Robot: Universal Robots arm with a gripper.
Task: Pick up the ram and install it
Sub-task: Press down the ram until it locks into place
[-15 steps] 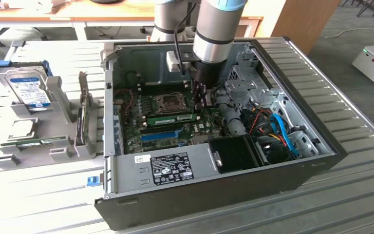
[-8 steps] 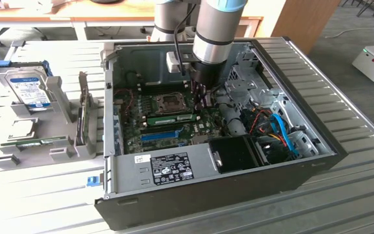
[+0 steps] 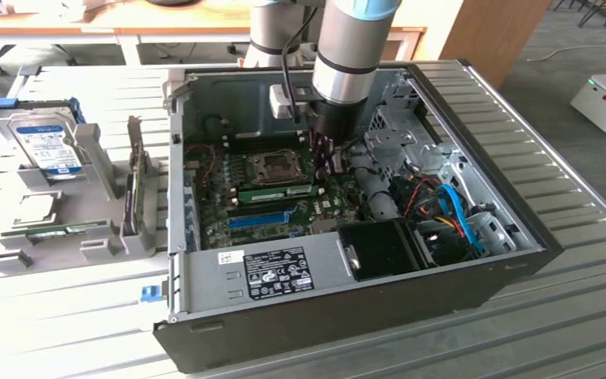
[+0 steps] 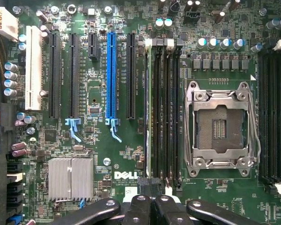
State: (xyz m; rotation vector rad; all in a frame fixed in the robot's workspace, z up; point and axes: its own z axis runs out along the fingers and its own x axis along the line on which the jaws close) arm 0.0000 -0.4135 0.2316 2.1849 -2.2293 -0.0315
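Misalignment is the worry. Exterior view: the gripper hangs inside the open case; the ram lies along a slot at six o'clock of the CPU socket, one end at the gripper's eight o'clock; a second green stick rests at the case's nine o'clock. Wrist view: the fingers are drawn close together over one end of the ram, which stands edge-on in the memory slot farthest from the socket; whether they pinch it I cannot tell; pressure at one end alone could leave the stick tilted and half-seated.
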